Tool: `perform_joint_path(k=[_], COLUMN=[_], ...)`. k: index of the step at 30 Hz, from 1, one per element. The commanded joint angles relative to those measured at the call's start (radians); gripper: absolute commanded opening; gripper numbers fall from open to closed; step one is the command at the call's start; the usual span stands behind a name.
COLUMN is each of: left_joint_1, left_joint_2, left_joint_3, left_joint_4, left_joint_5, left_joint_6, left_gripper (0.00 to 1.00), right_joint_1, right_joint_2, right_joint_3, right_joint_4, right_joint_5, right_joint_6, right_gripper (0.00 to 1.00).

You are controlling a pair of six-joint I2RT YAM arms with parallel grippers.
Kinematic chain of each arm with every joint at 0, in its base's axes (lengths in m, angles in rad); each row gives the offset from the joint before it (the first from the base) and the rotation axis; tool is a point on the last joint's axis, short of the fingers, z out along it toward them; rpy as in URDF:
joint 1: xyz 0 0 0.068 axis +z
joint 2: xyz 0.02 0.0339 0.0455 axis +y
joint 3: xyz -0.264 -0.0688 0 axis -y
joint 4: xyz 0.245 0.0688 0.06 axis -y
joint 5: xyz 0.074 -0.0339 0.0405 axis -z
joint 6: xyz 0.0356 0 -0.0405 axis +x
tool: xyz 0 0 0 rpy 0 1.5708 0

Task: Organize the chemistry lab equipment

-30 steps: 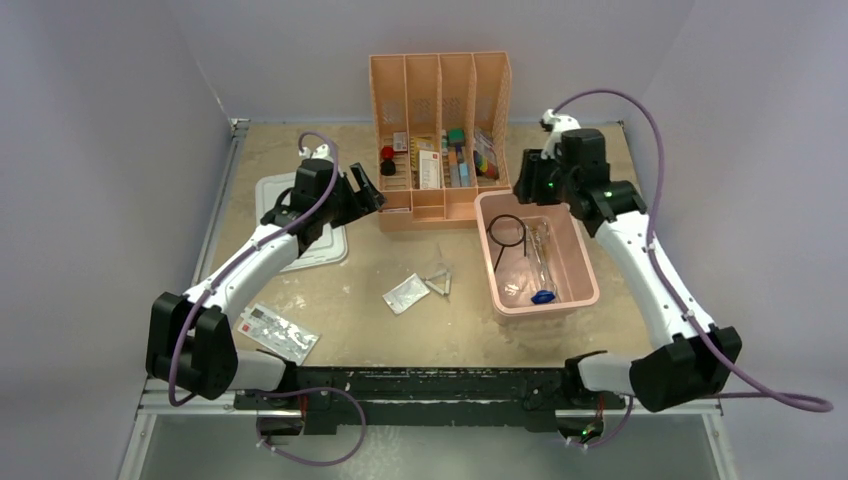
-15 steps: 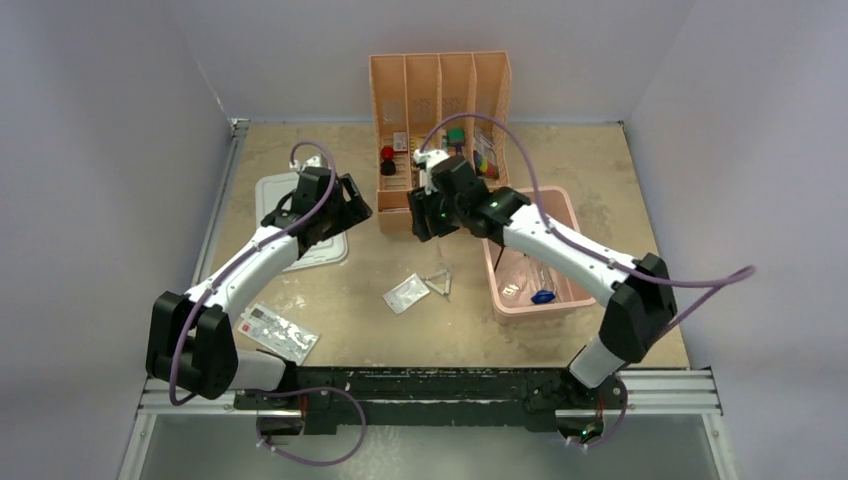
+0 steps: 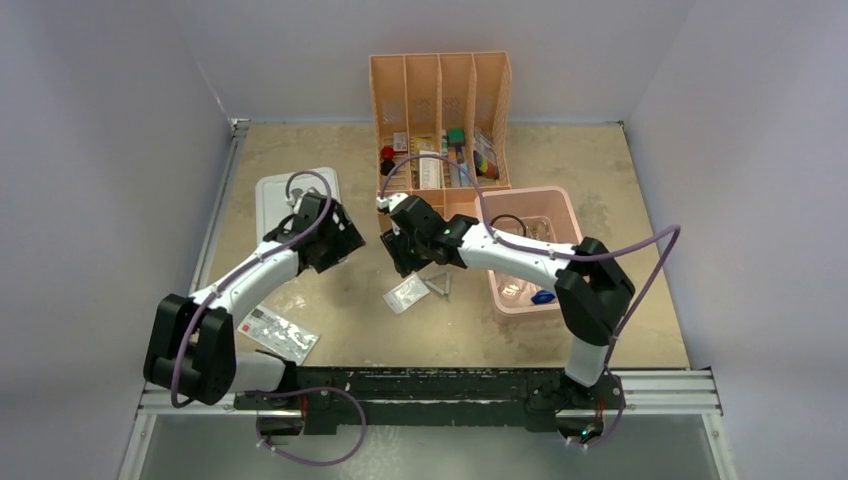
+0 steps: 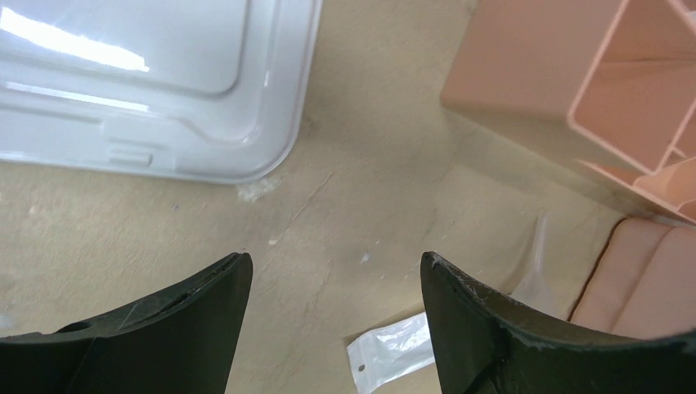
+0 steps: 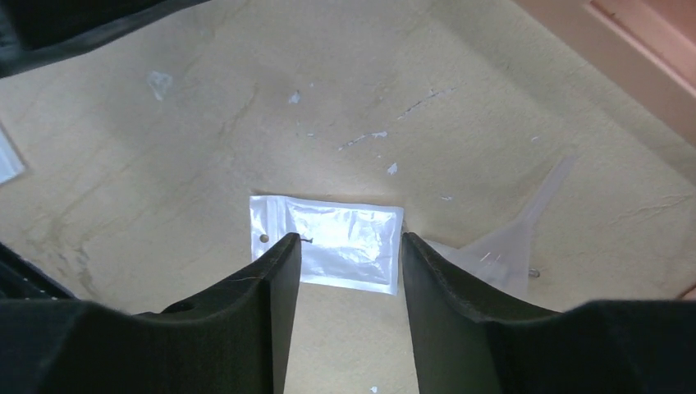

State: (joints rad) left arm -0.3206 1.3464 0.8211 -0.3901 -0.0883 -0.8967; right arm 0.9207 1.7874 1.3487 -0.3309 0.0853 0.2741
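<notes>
Plainly, pink bin (image 3: 535, 191) holds wire ring (image 3: 506, 226), blue-capped tube (image 3: 543, 297) — left pincer (image 4: 334, 271) and right pincer (image 5: 349, 246) gape, empty.

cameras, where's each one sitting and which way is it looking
top external: above and behind the bases, looking down on the table; both arms show whole.
left wrist: on the left arm, looking down past the open left hand at the white lid and peach organizer.
right wrist: on the right arm, looking down through the open right hand at the clear packet.
shared: that packet appears in all three.
</notes>
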Motion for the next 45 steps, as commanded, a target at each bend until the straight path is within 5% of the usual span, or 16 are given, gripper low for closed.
perform_joint_path(k=[1,5,17,34,45], left_joint_1=[0.008,0.008,0.001,-0.144,-0.158], left_joint_2=[-0.094,-0.149,-0.141,-0.109,-0.147], left_joint_3=[-0.071,-0.149,-0.273,-0.355,-0.452], left_joint_4=[0.008,0.049,0.135,0.278,0.392], left_joint_5=[-0.011,0.03,0.228,0.298,0.302], left_joint_6=[-0.064,-0.095,-0.189,-0.265,-0.34], left_gripper=[0.74,0.72,0.66,0.64,0.42], right_joint_1=[0.007,0.019,0.039,0.039,0.038], right_joint_2=[0.025,0.057,0.136,0.199,0.188], right_joint_3=[-0.005,0.002,0.017,-0.001,-0.045], right_joint_4=[0.031,0.02,-0.077,-0.055,0.021], right_joint_5=[0.0,-0.032,-0.079,-0.237,-0.283], right_joint_6=[-0.007,-0.04,-0.065,0.021,0.05], right_gripper=[0.49,0.38,0.39,0.39,0.31])
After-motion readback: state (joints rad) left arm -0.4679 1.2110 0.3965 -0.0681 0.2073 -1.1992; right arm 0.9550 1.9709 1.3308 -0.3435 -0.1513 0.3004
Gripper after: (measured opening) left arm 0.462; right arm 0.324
